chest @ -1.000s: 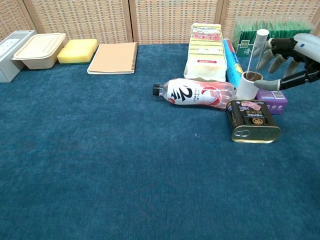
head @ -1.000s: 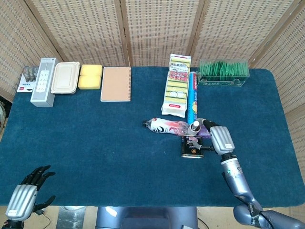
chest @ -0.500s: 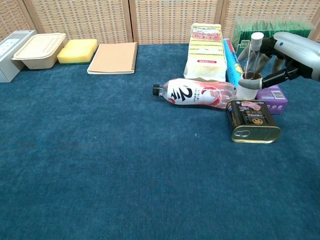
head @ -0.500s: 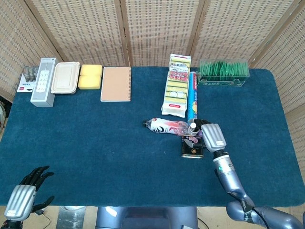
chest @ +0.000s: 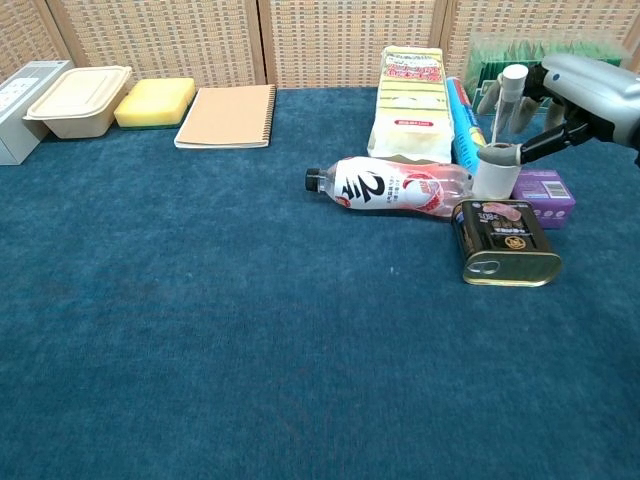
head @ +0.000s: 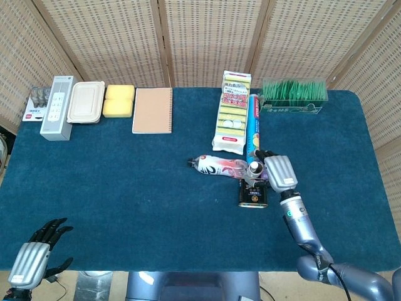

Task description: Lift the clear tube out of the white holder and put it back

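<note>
While it stands upright in the white holder (chest: 494, 172), the clear tube (chest: 508, 98) has the right hand (chest: 580, 92) still open around it, thumb at the holder's rim. Just beside lie a bottle (chest: 390, 186) and a tin (chest: 505, 242). The left hand (head: 34, 254) hovers at the table's (head: 125, 207) near edge, fingers spread, holding nothing.

right hand (chest: 585, 88) around clear tube (chest: 508, 102)

A bottle (chest: 395, 187) lies on its side beside a tin (chest: 505, 242). A notebook (chest: 229, 116), sponge (chest: 155, 102) and lidded box (chest: 77, 99) line the far edge.
</note>
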